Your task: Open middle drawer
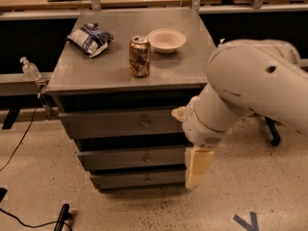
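Camera view: wide shallow grey metal middle drawer point(125, 159) shut, between top drawer point(110, 124) and bottom drawer point(127, 180). Cream gripper point(196, 174) hangs at its right end, off small round knob point(147, 158); fully open. Risk: grabbing neighbouring drawer; jolt toppling brown drink can point(139, 57).

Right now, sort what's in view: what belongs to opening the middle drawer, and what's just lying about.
For the job: middle drawer; gripper, hanging low in front of that drawer's right end.

Lying about: soda can, white bowl and snack bag on the cabinet top; top drawer; bottom drawer; clear bottle at the left.
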Available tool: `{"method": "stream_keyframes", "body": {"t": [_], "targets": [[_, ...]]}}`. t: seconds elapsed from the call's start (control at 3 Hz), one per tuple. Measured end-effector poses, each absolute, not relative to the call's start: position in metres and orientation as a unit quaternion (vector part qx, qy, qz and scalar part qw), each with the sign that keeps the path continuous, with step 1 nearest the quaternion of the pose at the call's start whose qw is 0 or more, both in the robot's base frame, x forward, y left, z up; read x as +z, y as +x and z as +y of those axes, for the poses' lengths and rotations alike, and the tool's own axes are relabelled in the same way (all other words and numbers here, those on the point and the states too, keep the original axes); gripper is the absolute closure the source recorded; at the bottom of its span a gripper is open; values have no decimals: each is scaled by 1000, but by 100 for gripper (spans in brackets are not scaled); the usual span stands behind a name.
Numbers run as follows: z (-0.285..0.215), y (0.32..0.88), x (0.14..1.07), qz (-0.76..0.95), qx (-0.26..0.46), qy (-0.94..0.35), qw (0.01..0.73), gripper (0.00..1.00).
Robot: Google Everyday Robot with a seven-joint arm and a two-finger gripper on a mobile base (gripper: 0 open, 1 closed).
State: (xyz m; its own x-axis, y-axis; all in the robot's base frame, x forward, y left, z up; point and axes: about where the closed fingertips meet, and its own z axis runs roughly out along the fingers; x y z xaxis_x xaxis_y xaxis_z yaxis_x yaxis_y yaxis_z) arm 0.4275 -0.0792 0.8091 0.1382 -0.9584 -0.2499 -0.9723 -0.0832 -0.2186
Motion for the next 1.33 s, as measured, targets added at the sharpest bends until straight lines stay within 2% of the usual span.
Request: {"method": "stream_keyframes", "body": {"t": [0.33,0.67,1.0,1.33], "targets": [[-71,428,743,643,91,-739,179,0],[-54,435,660,632,170,-707,267,0],[-41,460,636,622,172,-678,353,0],[-40,474,631,624,159,-668,374,0]]}}
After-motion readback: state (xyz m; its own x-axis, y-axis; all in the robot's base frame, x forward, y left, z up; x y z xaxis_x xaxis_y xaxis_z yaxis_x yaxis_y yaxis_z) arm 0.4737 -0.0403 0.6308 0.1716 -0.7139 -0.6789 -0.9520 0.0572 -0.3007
